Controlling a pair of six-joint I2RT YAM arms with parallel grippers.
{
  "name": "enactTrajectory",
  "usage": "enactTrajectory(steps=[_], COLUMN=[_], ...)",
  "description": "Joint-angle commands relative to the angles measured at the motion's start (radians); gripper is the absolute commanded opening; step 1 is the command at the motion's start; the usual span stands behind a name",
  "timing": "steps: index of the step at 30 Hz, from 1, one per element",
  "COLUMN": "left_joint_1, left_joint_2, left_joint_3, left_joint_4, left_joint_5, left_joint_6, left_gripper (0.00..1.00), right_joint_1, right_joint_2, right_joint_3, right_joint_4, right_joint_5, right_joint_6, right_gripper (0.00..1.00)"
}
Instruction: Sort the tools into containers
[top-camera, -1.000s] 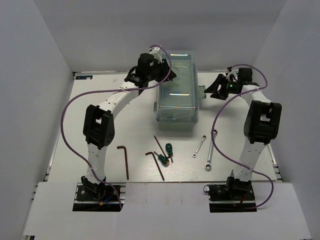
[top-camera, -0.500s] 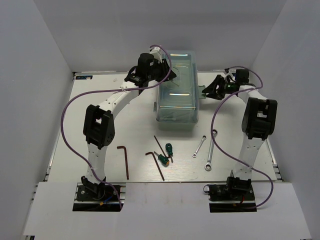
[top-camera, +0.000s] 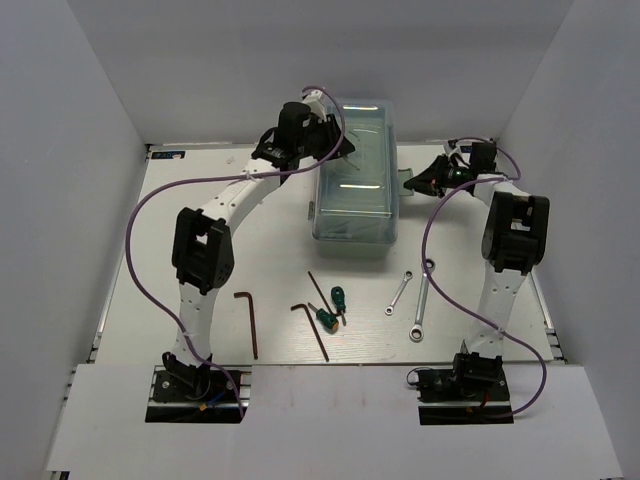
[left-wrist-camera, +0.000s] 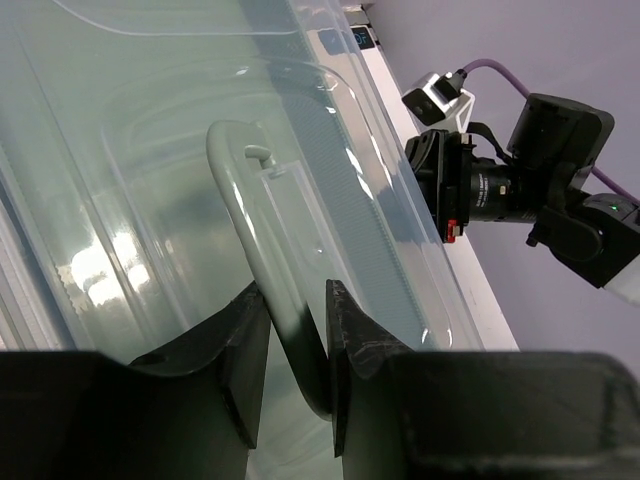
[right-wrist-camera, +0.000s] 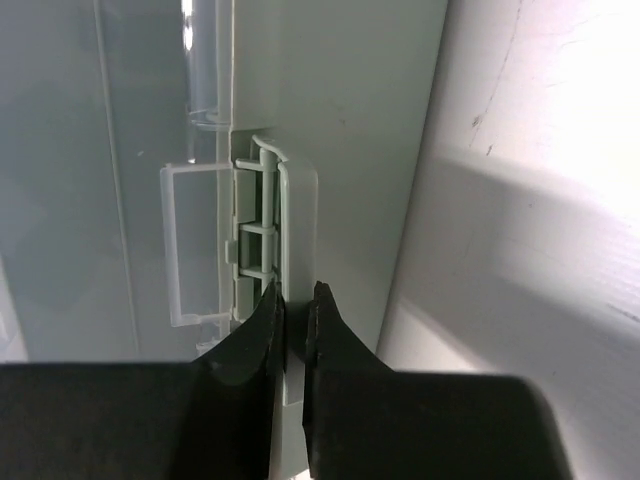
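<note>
Nothing was sorted: left fingers gripped the curved pale-green handle, right fingers pinched the side latch of the closed translucent-lidded plastic toolbox at the far counter, and silver wrenches, green-handled screwdrivers, dark L-shaped hex keys, thin dark rod lay loose nearer.

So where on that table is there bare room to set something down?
Bare tabletop lies between the left arm and the toolbox, and left of that arm toward the wall. Between the arms, in front of the toolbox, lie hex keys, screwdrivers and wrenches.
</note>
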Motion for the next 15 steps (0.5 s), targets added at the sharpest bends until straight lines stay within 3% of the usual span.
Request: enactTrajectory(steps=[1, 7, 15], left_joint_1=[-0.015, -0.015, 0.003], left_joint_2=[0.031, 0.031, -0.015], left_joint_3=[0.072, 0.135, 0.170], left_joint_4=[-0.030, -0.086, -0.143], left_joint_5=[0.017, -0.041, -0.125], left_joint_6=[0.033, 0.042, 0.100], left_gripper=[0.00, 0.00, 0.00], right_joint_1=[-0.003, -0.011, -0.035], right_joint_2=[0.020, -0.003, -0.015], right_joint_3=[0.040, 0.095, 0.131], right_joint_4=[0.127, -0.054, -0.143], right_joint_5=[-0.097, 0.008, 0.076], right_joint_6=[0.023, -0.145, -0.205], right_gripper=[0.00, 0.00, 0.00])
